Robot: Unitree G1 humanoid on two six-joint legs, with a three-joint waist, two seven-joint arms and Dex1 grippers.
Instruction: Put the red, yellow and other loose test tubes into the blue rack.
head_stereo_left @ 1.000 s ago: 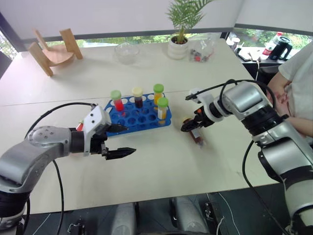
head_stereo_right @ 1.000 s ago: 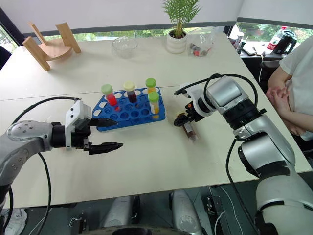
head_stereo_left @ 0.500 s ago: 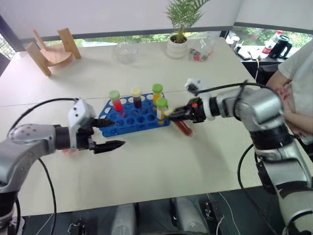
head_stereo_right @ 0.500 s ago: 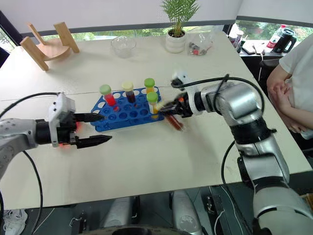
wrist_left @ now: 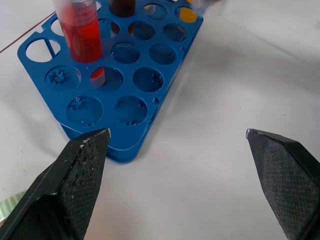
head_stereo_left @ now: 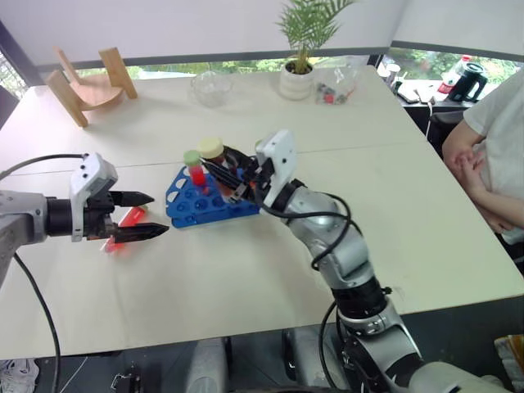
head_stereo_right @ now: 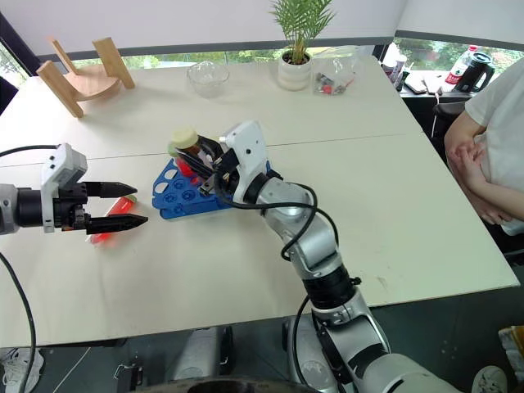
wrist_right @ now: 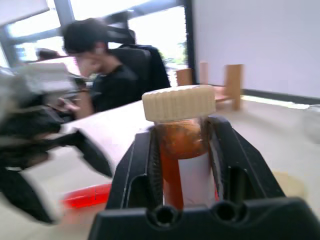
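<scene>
1. Right gripper (wrist_right: 182, 150) is pinching the cream-capped brown tube (wrist_right: 181, 145) between its fingers, holding it above the blue rack (head_stereo_left: 209, 205).
2. Left gripper (head_stereo_left: 146, 214) is hovering beside the rack, fingers spread, nothing between them.
3. Red tube (head_stereo_left: 124, 223) is lying on the desk (head_stereo_left: 246, 278) under the left fingers.

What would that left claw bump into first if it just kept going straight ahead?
Probably the blue rack: the left gripper, fingers spread wide, points at its near corner. The red tube stands farther back in it.
</scene>
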